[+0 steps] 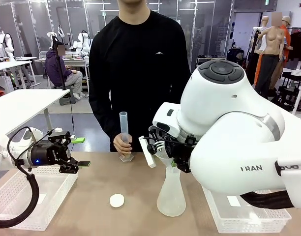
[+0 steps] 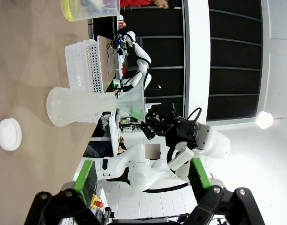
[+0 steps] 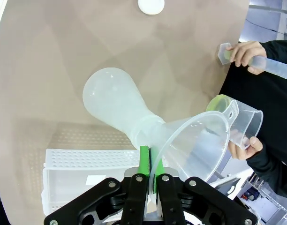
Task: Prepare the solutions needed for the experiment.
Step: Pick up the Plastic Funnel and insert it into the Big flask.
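Funnel (image 3: 195,140) sits in the flask's (image 3: 110,101) neck, its rim pinched tight between the right gripper's (image 3: 150,154) fingers. Yellow-green solution (image 3: 219,102) pools in a tilted beaker (image 3: 242,119) in the person's hand (image 3: 244,145), at the funnel's two o'clock in the right wrist view. At the flask's nine o'clock the left gripper (image 1: 80,152) hangs with fingers spread wide, holding nothing.

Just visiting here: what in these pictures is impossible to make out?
Front view: the right arm hides the beaker and the hand holding it.
Left wrist view: the top edge cuts off the beaker, so its fill level is unclear.
Right wrist view: the funnel and frosted flask hide whether liquid is inside.
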`<state>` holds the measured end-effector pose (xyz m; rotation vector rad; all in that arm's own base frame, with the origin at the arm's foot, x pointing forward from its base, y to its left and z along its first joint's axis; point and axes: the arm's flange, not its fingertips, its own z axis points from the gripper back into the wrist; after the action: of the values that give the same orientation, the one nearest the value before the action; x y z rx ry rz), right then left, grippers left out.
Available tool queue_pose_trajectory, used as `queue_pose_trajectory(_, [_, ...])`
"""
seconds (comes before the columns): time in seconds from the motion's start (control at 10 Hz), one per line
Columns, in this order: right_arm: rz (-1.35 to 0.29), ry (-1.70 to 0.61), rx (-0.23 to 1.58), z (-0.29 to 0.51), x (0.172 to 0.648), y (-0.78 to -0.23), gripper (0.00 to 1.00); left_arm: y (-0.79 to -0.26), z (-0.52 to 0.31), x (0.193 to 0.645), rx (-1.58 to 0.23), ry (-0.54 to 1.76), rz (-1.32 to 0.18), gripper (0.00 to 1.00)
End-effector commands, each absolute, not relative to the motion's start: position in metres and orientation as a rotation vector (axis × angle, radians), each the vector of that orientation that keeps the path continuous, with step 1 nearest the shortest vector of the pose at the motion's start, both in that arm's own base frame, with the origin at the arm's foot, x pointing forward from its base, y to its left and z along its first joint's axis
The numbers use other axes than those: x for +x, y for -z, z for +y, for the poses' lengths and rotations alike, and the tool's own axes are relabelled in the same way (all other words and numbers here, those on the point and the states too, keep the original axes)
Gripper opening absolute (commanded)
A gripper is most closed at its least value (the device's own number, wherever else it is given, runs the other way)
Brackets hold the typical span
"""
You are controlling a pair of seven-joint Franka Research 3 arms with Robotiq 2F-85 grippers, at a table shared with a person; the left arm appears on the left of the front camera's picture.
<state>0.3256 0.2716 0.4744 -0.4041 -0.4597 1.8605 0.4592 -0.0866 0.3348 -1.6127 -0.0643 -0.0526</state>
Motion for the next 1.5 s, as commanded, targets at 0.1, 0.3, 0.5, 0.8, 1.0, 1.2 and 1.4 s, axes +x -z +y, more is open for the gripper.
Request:
queue_pose_trajectory(0.1, [-0.454, -1.832, -0.399, 0.269, 0.328, -0.458, 0.03, -0.334, -0.089, 0.463, -1.608, 0.046, -0.065, 1.0])
queue_pose_trajectory(0.3, [-0.445, -1.822, -0.4, 0.267, 0.328, -0.451, 0.03, -0.334, -0.089, 0.463, -1.608, 0.046, -0.065, 1.0])
queue_pose_trajectory(0.5, [-0.448, -1.806, -0.42, 0.266, 0.328, -0.447, 0.03, -0.334, -0.089, 0.463, -1.608, 0.046, -0.065, 1.0])
queue_pose_trajectory(0.8, [-0.465, -1.812, -0.395, 0.263, 0.324, -0.441, 0.25, -0.334, -0.089, 0.463, -1.608, 0.046, -0.065, 1.0])
queue_pose_trajectory(1.0, [-0.492, -1.821, -0.398, 0.264, 0.322, -0.441, 0.45, -0.334, -0.089, 0.463, -1.608, 0.046, -0.065, 1.0])
queue_pose_trajectory(1.2, [-0.498, -1.828, -0.41, 0.263, 0.321, -0.444, 0.64, -0.334, -0.089, 0.463, -1.608, 0.046, -0.065, 1.0])
queue_pose_trajectory(1.4, [-0.473, -1.832, -0.42, 0.261, 0.322, -0.449, 0.84, -0.334, -0.089, 0.463, -1.608, 0.046, -0.065, 1.0])
